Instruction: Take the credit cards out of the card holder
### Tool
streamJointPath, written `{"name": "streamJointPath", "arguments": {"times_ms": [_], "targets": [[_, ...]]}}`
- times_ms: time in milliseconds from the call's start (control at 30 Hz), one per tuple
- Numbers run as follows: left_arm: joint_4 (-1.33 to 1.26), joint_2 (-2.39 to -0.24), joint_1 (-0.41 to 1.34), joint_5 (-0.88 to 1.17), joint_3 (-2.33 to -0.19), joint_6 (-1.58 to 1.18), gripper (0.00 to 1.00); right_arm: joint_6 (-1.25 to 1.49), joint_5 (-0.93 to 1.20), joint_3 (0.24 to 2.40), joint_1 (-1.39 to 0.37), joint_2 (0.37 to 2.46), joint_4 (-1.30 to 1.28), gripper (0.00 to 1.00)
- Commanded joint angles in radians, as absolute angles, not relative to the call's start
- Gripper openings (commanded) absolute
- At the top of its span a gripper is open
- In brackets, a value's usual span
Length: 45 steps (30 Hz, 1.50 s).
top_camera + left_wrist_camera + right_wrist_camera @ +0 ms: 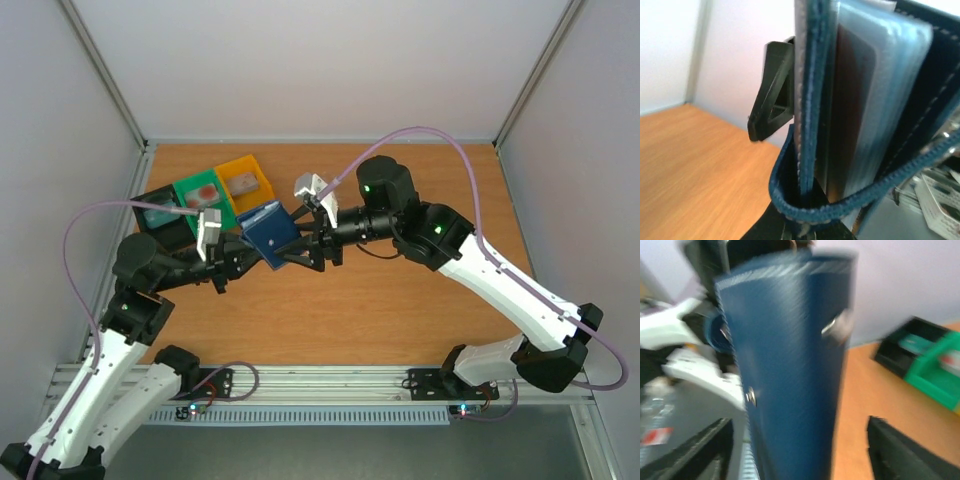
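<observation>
The card holder [270, 232], a navy-blue wallet, hangs above the table between both arms. My left gripper [243, 257] is shut on its lower edge; in the left wrist view the blue stitched rim [805, 210] sits in the jaws. A dark reddish credit card [852, 110] shows behind a clear sleeve inside. My right gripper [800, 460] is open, its fingers [905, 455] spread either side of the holder's outer cover [790, 370], which has metal snaps. One black finger [771, 95] of the right gripper shows beside the cover in the left wrist view.
Three small bins stand at the table's back left: black [160, 222], green [222, 200] and yellow [262, 172], each with a card-like piece inside. The black bin [892, 352] and green bin [925, 375] show in the right wrist view. Walls close in the table.
</observation>
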<state>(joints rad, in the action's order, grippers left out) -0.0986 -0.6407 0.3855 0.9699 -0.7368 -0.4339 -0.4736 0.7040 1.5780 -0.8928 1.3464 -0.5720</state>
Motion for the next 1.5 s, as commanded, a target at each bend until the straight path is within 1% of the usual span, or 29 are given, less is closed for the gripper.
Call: {"name": "streamJointPath", "arguments": {"times_ms": [0,33,67,133,200,267,433,567,667,767,833,900,967,1100,1200,1233,1267,1433,1467], "targets": [[0.450,-0.663,0.391,0.546,-0.819,-0.209,0.00,-0.409,0.376,1.476,-0.849,1.273,-0.534,0.85],[0.512,-0.667,0.391,0.452,-0.825,-0.089,0.00,-0.404,0.292,1.462,-0.848,1.263,-0.537,0.89],[0.558,-0.675,0.391,0.378,-0.830,-0.016,0.00,-0.398,0.214,1.456,-0.848,1.263,-0.551,0.92],[0.620,-0.703,0.391,0.263,-0.851,0.137,0.00,-0.382,0.116,1.463,-0.848,1.281,-0.595,0.98],[0.660,-0.731,0.391,0.204,-0.885,0.243,0.00,-0.368,0.121,1.459,-0.849,1.308,-0.621,0.99],[0.684,-0.738,0.393,0.206,-0.909,0.304,0.00,-0.356,0.170,1.448,-0.852,1.342,-0.614,0.98],[0.751,-0.764,0.412,0.185,-0.939,0.368,0.00,-0.321,0.237,1.411,-0.865,1.384,-0.527,0.99],[0.782,-0.776,0.413,0.220,-0.952,0.334,0.00,-0.260,0.249,1.356,-0.874,1.414,-0.430,0.97],[0.767,-0.767,0.413,0.283,-0.957,0.246,0.00,-0.270,0.212,1.334,-0.922,1.436,-0.382,0.96],[0.762,-0.774,0.413,0.238,-0.959,0.121,0.00,-0.286,0.097,1.319,-0.992,1.438,-0.316,0.97],[0.768,-0.777,0.413,0.208,-0.963,0.007,0.00,-0.269,-0.042,1.309,-1.048,1.448,-0.276,0.97],[0.759,-0.768,0.413,0.240,-0.962,-0.073,0.00,-0.268,-0.150,1.286,-1.097,1.461,-0.213,0.98],[0.745,-0.763,0.413,0.280,-0.958,-0.118,0.00,-0.256,-0.206,1.284,-1.124,1.484,-0.173,0.98],[0.732,-0.763,0.413,0.274,-0.946,-0.139,0.00,-0.217,-0.307,1.337,-1.139,1.544,-0.200,0.99],[0.724,-0.749,0.412,0.316,-0.939,-0.150,0.00,-0.208,-0.398,1.313,-1.136,1.524,-0.198,0.98],[0.722,-0.743,0.411,0.336,-0.936,-0.154,0.00,-0.220,-0.383,1.284,-1.126,1.502,-0.178,0.98],[0.719,-0.737,0.409,0.356,-0.931,-0.157,0.00,-0.227,-0.317,1.260,-1.107,1.475,-0.165,0.99],[0.607,-0.679,0.397,0.572,-0.882,-0.172,0.00,-0.283,0.248,1.177,-0.946,1.334,-0.209,0.98],[0.553,-0.664,0.394,0.621,-0.861,-0.178,0.00,-0.284,0.404,1.166,-0.903,1.312,-0.229,0.98]]}}
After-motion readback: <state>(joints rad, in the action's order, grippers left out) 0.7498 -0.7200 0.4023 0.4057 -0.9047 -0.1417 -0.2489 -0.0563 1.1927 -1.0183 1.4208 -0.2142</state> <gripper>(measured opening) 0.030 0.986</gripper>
